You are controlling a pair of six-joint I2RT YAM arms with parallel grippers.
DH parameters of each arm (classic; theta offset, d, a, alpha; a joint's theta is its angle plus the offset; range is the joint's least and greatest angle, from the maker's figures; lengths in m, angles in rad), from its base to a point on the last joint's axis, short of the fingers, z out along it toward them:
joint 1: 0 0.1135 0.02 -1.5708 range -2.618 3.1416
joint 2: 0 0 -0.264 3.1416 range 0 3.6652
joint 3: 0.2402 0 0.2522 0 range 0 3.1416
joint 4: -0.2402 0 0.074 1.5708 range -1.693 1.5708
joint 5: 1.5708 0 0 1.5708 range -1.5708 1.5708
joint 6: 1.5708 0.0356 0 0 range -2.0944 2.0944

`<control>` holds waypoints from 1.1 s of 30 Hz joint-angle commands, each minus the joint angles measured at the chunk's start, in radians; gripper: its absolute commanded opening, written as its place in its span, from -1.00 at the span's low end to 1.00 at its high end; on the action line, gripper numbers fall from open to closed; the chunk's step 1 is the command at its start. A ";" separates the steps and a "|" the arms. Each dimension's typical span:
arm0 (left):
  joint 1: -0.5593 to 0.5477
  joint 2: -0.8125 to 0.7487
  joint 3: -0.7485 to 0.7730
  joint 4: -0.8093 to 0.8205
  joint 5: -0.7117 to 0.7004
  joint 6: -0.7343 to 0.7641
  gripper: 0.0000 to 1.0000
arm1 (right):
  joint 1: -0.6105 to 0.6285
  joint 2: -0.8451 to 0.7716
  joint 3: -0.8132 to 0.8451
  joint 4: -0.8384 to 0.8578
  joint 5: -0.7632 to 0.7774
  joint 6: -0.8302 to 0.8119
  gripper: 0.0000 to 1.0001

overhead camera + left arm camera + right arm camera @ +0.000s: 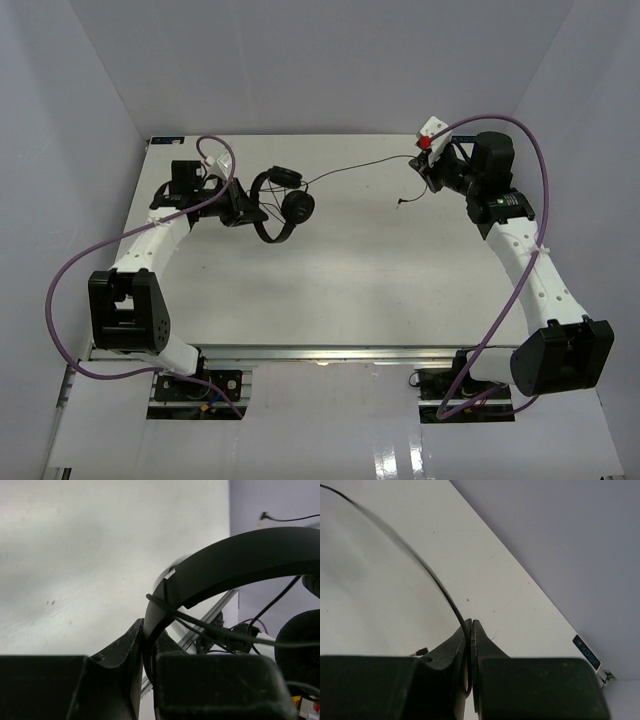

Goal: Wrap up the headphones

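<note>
The black headphones [280, 205] are held at the back left of the table, earcups toward the middle. My left gripper [243, 208] is shut on the headband [235, 565], which arcs up to the right out of the jaws in the left wrist view. A loop of cord crosses the band there, and one padded earcup [300, 640] shows at the right. The thin black cord [360, 165] runs right to my right gripper [428, 166], which is shut on it [427, 572]. The plug end [402, 203] hangs loose below; it also shows in the right wrist view [419, 651].
Thick purple robot cables [215, 150] loop over both arms. The white table [340, 270] is ringed by grey walls, with the aluminium rail [330, 352] at its near edge.
</note>
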 commanded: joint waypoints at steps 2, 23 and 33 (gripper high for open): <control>0.002 -0.109 -0.142 -0.074 -0.057 0.077 -1.00 | -0.001 0.022 0.010 0.158 0.036 0.175 -0.85; 0.044 -0.115 -0.049 -0.124 -0.208 0.072 -1.00 | -0.001 -0.092 -0.182 0.113 0.006 0.090 -0.85; 0.136 0.036 0.150 -0.155 -0.409 0.079 -1.00 | 0.028 -0.157 -0.260 -0.111 -0.168 -0.151 -0.85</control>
